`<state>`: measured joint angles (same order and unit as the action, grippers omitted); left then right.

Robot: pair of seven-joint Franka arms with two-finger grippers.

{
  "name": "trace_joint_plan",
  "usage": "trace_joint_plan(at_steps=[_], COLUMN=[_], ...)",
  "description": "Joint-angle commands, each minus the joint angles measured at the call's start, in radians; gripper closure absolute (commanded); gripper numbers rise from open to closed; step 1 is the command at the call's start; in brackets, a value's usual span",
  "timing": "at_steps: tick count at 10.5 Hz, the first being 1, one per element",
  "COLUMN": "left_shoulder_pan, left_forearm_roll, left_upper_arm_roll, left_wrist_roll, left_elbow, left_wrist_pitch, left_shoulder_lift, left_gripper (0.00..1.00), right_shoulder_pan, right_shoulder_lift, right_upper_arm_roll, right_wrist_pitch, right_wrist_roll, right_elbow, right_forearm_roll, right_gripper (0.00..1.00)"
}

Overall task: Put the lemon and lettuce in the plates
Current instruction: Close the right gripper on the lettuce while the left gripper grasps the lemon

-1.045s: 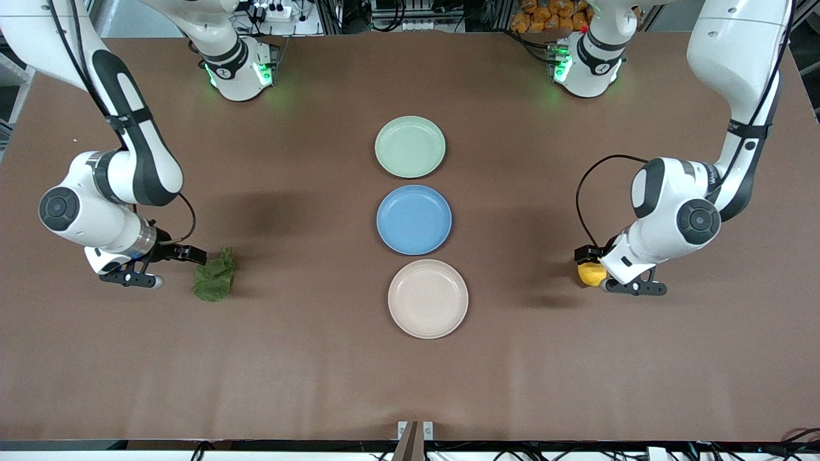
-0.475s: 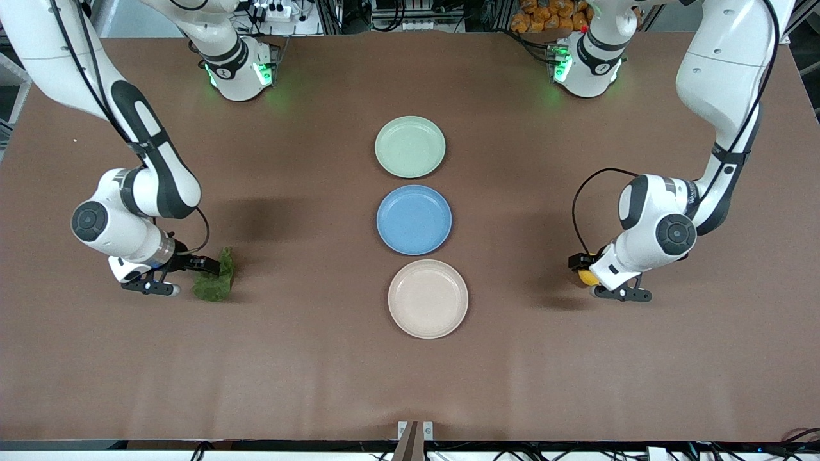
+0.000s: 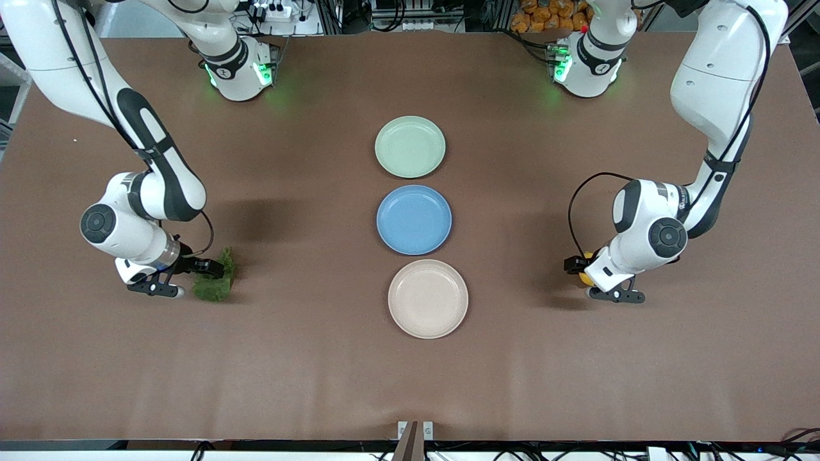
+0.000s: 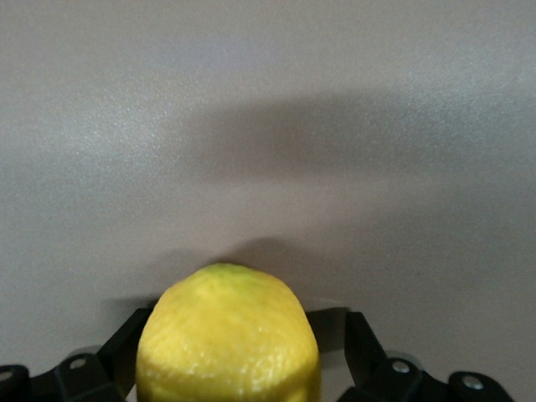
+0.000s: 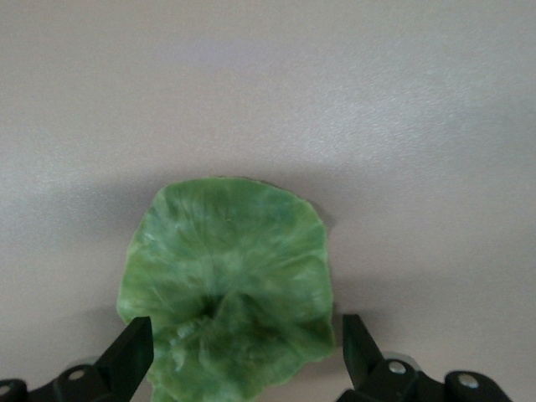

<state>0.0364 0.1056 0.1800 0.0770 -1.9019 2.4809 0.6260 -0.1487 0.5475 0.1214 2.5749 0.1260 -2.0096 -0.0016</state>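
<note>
lemon [image 4: 228, 335] lengthwise between open fingers

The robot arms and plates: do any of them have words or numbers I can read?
Left arm forearm: small dark lettering, too small to read.
Mint plate, blue plate, cream plate: no writing.
Lemon and lettuce: no labels.
</note>
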Motion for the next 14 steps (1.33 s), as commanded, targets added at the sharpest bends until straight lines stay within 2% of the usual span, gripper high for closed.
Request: trace_joint_plan(at_steps=[1,2,4,5,6,8,12,14], left_shoulder_pan=[0.003,0.006,0.010,0.010,0.008,0.003,-0.032,-0.073], left_forearm_roll=[0.040,0.042,0.042,0.042,0.040,0.040,0.000,-0.020], left_upper_arm_roll=[0.001,0.001,0.001,0.001,0.001,0.004,0.013,0.013], left_wrist_roll=[-0.017,-0.017,-0.017,-0.014,-0.011,-0.005,0.012,0.058], left_elbow=[-0.002,0.000,0.001,0.006,0.013,0.044,0.186,0.240], left_wrist_pitch=[0.013,0.013,0.007,0.007,-0.003,-0.060,-0.210,-0.244], left_shoulder_lift=[0.001,0.001,-0.003,-0.008,-0.015,-0.026,-0.029,-0.025], left_gripper=[0.00,0.12,0.49,0.61,0.66,0.66,0.66,0.66], right_shoulder_pan=[0.026,0.026,0.026,0.024,0.024,0.026,0.026,0.047], right_shoulder_lift=[0.009,0.009,0.012,0.012,0.017,0.022,0.026,0.025], right_upper_arm_roll=[0.001,0.001,-0.006,-0.015,-0.022,-0.020,-0.022,-0.022], right_wrist_pitch=[0.013,0.013,0.013,0.013,0.014,0.014,0.017,0.017], right_wrist_roll=[0.058,0.057,0.058,0.058,0.058,0.058,0.060,0.060], right_elbow=[0.002,0.000,-0.001,-0.001,-0.001,-0.001,-0.001,0.000], right_forearm_roll=[-0.008,-0.008,-0.023,-0.038,-0.050,-0.051,-0.052,-0.054], right_gripper=[0.00,0.00,0.00,0.00,0.00,0.00,0.00,0.81])
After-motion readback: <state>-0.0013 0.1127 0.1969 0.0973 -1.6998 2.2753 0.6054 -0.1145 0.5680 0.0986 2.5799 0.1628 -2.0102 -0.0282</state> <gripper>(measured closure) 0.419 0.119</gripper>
